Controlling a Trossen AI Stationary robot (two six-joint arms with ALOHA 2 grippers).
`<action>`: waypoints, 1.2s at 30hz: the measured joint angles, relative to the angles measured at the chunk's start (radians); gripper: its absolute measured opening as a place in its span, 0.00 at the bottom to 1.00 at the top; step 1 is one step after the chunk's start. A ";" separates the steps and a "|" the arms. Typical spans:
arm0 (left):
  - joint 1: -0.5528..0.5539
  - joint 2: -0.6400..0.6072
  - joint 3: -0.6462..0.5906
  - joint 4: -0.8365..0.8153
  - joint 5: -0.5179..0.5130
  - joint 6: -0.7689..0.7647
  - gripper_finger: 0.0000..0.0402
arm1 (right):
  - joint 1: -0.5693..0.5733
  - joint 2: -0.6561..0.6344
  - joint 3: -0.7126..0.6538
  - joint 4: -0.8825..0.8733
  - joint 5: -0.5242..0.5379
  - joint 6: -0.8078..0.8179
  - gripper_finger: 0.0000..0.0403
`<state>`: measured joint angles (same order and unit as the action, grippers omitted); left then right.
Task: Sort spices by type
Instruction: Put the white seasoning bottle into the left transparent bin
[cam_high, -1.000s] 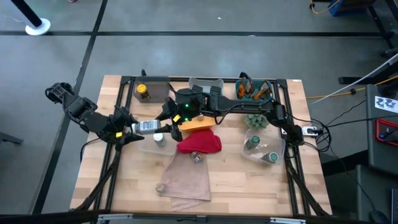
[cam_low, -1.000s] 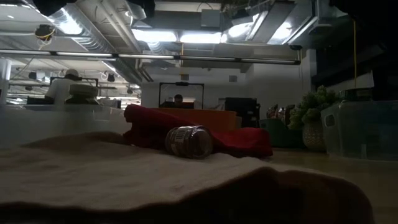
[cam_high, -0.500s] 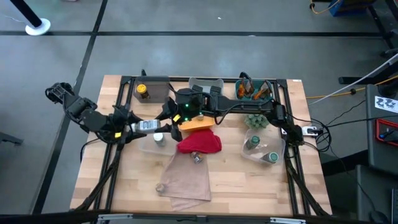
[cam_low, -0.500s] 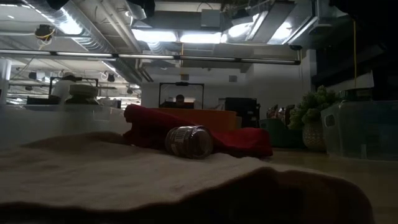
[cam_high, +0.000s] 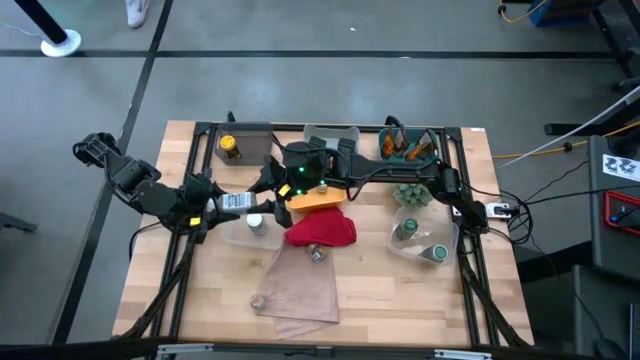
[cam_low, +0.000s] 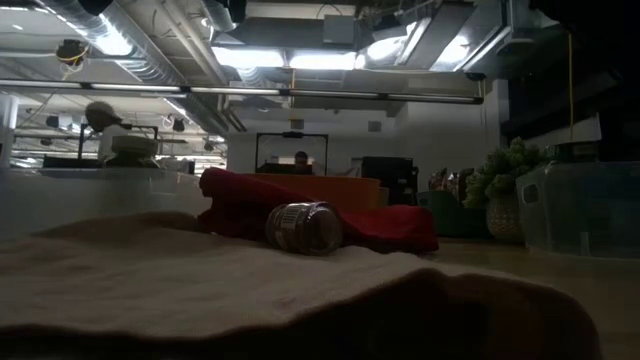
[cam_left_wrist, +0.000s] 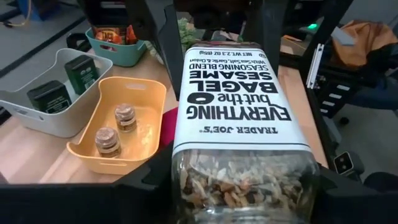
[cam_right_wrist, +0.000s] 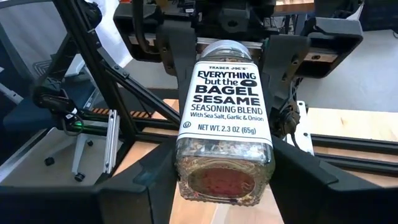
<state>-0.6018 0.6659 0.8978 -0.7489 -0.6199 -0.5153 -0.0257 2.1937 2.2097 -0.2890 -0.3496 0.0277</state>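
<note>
We see the left pincer (cam_high: 213, 204) and the right pincer (cam_high: 262, 200) both pinching 1 sesame seasoning jar (cam_high: 236, 202), held level between them above the worktop (cam_high: 400, 300) at its left side; beyond it in the left wrist view sits a yellow tray (cam_left_wrist: 127, 146) with 2 tan-topped pots (cam_left_wrist: 125, 116); next a grey tray (cam_left_wrist: 37, 118) holds 2 dark tins (cam_left_wrist: 81, 70); farthest, a teal bin (cam_left_wrist: 117, 50) holds orange sachets (cam_left_wrist: 109, 33).
</note>
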 joint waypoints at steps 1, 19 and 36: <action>0.000 0.000 0.000 0.001 0.001 0.000 0.45 | 0.000 0.000 0.000 0.000 0.000 -0.001 0.53; -0.001 -0.028 0.002 -0.094 0.086 -0.180 0.45 | -0.044 -0.050 0.000 -0.169 -0.014 0.024 0.63; 0.088 0.093 0.002 -0.600 0.608 -0.814 0.45 | -0.149 -0.179 0.000 -0.416 -0.008 0.016 0.63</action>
<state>-0.5133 0.7587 0.8994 -1.3485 -0.0119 -1.3297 -0.1747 2.0144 2.2097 -0.7049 -0.3573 0.0437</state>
